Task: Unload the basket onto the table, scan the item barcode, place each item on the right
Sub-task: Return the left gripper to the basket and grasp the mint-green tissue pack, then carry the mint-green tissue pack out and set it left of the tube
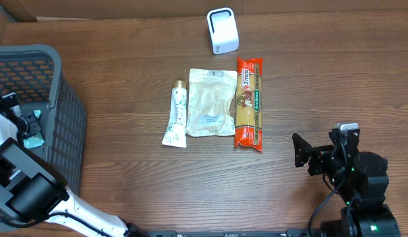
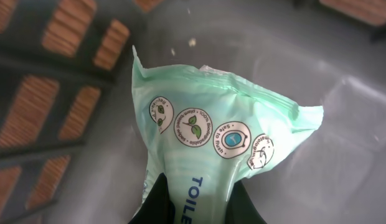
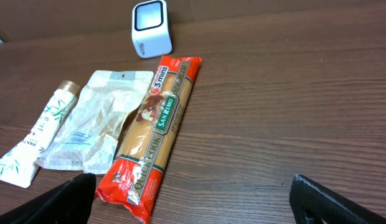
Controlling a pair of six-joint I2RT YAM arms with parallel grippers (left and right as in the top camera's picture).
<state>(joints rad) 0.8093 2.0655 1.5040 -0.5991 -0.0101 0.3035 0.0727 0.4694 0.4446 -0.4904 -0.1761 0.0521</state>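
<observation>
Your left gripper was down inside the basket at the left edge of the table. Its jaws were closed tight on a packet, pinching the lower end so the plastic bunched into a narrow neck between the two dark fingers. The packet was pale mint green and fanned out wide above the grip, with a crimped seal along its far edge. The face turned to your wrist camera carried a row of four round badges and, just above the fingers, blue letters reading "TOILE". Behind it you had the grey floor of the basket and, to the left, its slotted wall with the wood showing through. From overhead only small bits of green showed beside the arm, inside the basket.

Your right gripper sat at the lower right of the table, jaws spread wide and holding nothing, with bare wood between the fingers.

The scanner, a small white box, stood upright at the far edge, well apart from the basket. In front of it three items lay flat side by side: a tube on the left, a clear pouch in the middle and a long red pasta pack on the right, the pouch touching the pasta.
</observation>
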